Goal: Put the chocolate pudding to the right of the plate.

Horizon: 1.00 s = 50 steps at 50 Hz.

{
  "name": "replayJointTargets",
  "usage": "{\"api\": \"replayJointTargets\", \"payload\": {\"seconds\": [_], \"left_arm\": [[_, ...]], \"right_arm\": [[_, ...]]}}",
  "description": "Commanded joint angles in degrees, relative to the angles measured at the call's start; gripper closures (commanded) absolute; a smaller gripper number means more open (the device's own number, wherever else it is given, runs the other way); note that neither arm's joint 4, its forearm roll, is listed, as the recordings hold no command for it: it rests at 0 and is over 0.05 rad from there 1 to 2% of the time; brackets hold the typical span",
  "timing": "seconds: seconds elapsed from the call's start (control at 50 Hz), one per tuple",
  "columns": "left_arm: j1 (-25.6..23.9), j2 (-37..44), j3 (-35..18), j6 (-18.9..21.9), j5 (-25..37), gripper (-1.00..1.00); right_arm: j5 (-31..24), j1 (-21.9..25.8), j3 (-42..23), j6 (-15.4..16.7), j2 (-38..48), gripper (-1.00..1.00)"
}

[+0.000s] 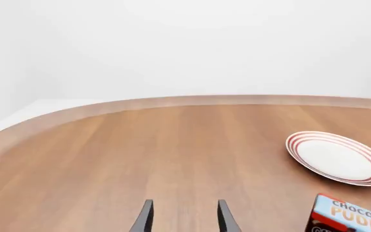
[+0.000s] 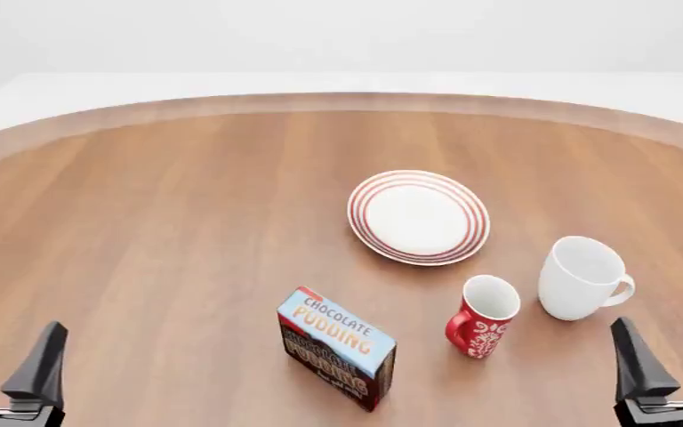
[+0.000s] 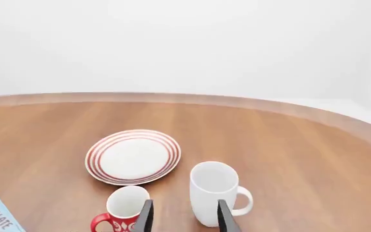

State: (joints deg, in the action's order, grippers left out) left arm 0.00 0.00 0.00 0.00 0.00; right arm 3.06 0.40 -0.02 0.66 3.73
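I see both grippers, left (image 2: 7, 360) and right (image 2: 664, 354), spread wide and empty; the chocolate pudding (image 2: 337, 347) sits at seven o'clock from the plate (image 2: 419, 217).

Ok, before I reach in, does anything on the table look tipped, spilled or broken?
Nothing stands out. The chocolate pudding, plate, red mug and white mug all sit intact. Both mugs are upright, and nothing is spilled.

The blue-topped chocolate pudding (image 2: 337, 346) carton stands upright, near-left of the red-ringed white plate (image 2: 419, 217), well apart.
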Motion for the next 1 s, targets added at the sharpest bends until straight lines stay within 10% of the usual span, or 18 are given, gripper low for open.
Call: {"api": "replayJointTargets", "payload": {"seconds": [0.02, 0.32, 0.74, 1.0], "left_arm": [[0.00, 0.00, 0.00, 0.00, 0.00, -1.00], [0.00, 0.00, 0.00, 0.00, 0.00, -1.00], [0.00, 0.00, 0.00, 0.00, 0.00, -1.00], [0.00, 0.00, 0.00, 0.00, 0.00, -1.00]], "right_arm": [[4.61, 0.27, 0.01, 1.23, 5.41, -1.00], [2.46, 2.68, -4.47, 5.77, 5.97, -1.00], [-3.45, 22.84, -48.65, 18.44, 36.61, -1.00], [-5.38, 30.33, -54.61, 19.85, 43.45, -1.00]]}}
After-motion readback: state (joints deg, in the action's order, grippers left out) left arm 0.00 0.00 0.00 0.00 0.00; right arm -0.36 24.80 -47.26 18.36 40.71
